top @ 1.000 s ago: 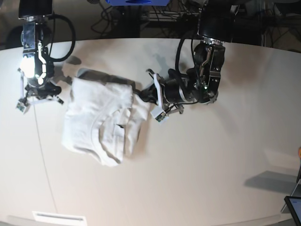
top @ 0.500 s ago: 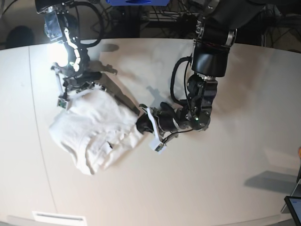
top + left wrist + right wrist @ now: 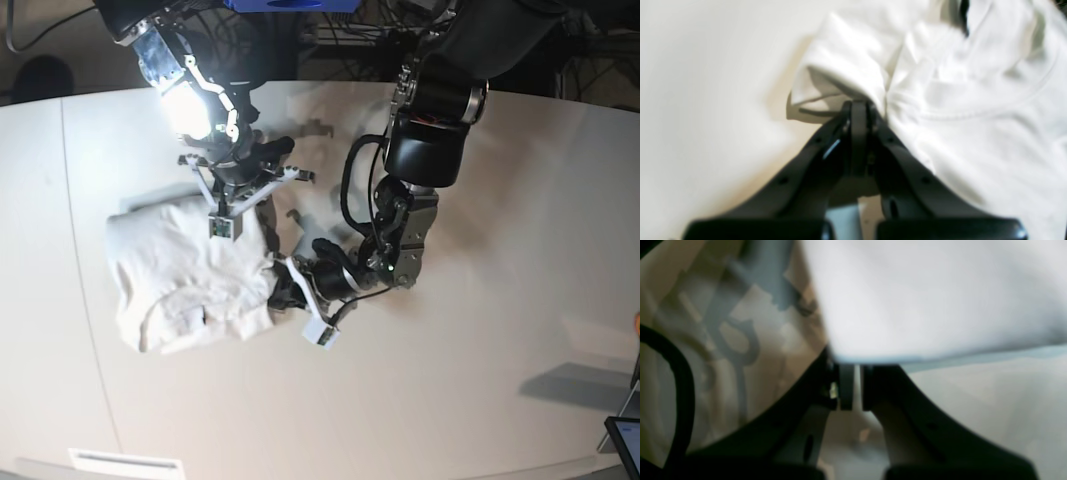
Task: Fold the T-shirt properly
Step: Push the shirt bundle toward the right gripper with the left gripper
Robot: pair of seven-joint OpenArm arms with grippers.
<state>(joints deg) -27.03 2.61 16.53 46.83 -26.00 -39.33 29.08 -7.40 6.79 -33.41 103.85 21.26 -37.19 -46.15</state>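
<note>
The white T-shirt (image 3: pixel 180 270) lies bunched and partly folded on the left half of the table (image 3: pixel 480 380). My left gripper (image 3: pixel 278 287) sits low at the shirt's right edge. In the left wrist view this gripper (image 3: pixel 858 108) is shut on a fold of the T-shirt (image 3: pixel 973 100), with the collar seam curving just beyond it. My right gripper (image 3: pixel 232 205) reaches down onto the shirt's upper right corner. In the right wrist view it (image 3: pixel 850 368) is shut on a hemmed edge of the T-shirt (image 3: pixel 923 300), which is lifted above the table.
Cables and dark equipment (image 3: pixel 330 40) line the table's far edge. A tablet corner (image 3: pixel 625 440) shows at the lower right. A white strip (image 3: pixel 125 462) lies at the table's front left edge. The left arm's thick body (image 3: pixel 430 150) hangs over the table's middle.
The right arm swung from the far left across to the shirt's upper right corner. The left gripper travelled down and left with the fabric. The shirt rotated and became less bunched.
</note>
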